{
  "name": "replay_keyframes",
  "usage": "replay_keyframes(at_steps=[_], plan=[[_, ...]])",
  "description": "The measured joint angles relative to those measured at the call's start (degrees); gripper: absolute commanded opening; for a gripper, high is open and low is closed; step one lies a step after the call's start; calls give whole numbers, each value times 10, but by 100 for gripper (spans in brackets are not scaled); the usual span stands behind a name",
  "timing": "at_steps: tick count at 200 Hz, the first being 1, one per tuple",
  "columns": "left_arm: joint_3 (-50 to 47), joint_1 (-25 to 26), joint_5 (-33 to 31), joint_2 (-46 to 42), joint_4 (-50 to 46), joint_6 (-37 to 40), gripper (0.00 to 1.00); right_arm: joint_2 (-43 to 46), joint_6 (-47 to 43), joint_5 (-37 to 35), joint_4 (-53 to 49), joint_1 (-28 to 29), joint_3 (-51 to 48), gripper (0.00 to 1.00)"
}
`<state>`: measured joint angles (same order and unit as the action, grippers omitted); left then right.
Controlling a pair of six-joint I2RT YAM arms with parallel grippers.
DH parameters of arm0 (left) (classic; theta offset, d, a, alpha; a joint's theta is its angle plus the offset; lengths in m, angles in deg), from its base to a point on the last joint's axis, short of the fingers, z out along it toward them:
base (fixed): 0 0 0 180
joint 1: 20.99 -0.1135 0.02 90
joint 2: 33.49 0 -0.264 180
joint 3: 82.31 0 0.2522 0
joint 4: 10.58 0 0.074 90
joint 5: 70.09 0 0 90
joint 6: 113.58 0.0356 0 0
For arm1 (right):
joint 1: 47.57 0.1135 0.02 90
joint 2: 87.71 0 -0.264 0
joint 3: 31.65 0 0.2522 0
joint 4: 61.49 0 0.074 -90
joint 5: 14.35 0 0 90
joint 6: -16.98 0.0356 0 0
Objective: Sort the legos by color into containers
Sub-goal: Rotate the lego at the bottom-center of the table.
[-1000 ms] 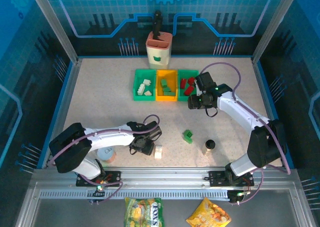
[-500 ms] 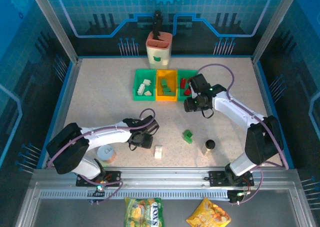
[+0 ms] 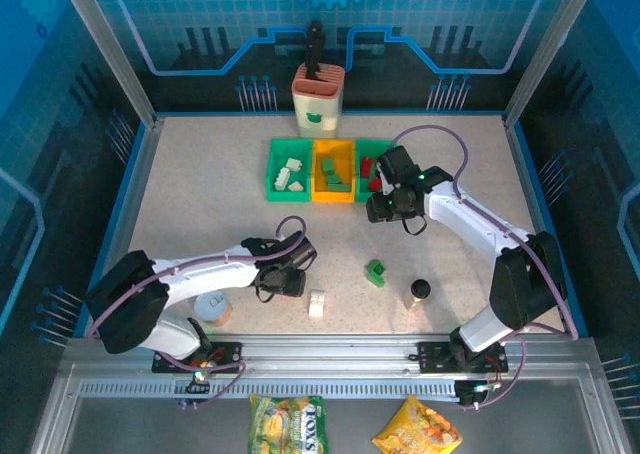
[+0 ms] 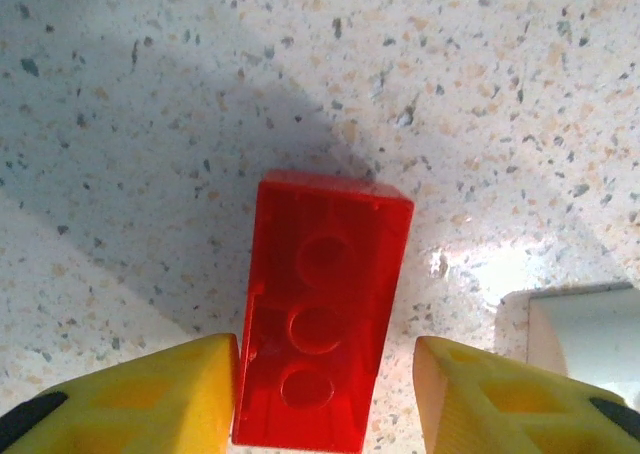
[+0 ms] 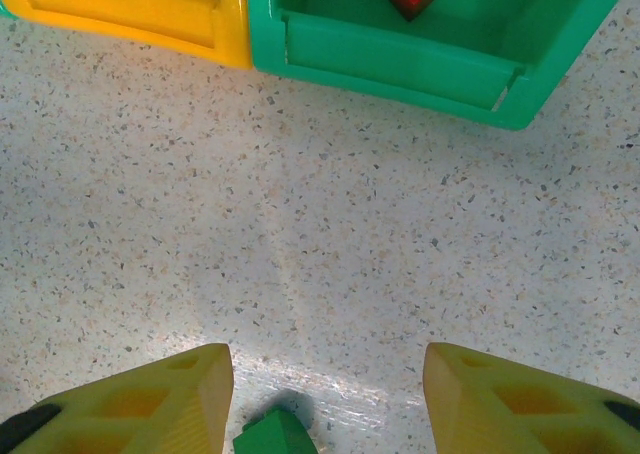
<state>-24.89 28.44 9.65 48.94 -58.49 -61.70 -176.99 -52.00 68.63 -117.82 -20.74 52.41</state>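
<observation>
A red lego [image 4: 320, 314] lies on the speckled table between the yellow fingers of my left gripper [image 4: 325, 399]. The left finger [image 4: 150, 394] touches its side, and a gap remains at the right finger [image 4: 500, 399]. A white lego [image 3: 317, 303] lies just right of that gripper [image 3: 283, 279]. A green lego [image 3: 376, 271] sits mid-table and also peeks in at the bottom edge [image 5: 275, 436] of the right wrist view. My right gripper [image 3: 385, 209] hangs open and empty just in front of the containers: left green bin [image 3: 272, 174] with white legos, yellow bin [image 3: 334, 192] with green ones, right green bin [image 5: 400, 54] with red ones.
A small black-capped bottle [image 3: 420, 292] stands right of the green lego. A round pale-blue-topped tin [image 3: 212, 307] sits by the left arm's base. A cream-and-orange cup [image 3: 318, 99] stands behind the bins. Blue walls ring the table.
My left gripper's jaws have narrowed round the red lego and it has shifted slightly toward the back of the table. My right gripper has moved slightly left.
</observation>
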Motion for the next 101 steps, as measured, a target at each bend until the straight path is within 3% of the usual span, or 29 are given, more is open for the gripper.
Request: replay_keyframes(at_steps=[101], plan=[[-7,7,0,10,0,-9,44,0,0,1,0,3,0,54]])
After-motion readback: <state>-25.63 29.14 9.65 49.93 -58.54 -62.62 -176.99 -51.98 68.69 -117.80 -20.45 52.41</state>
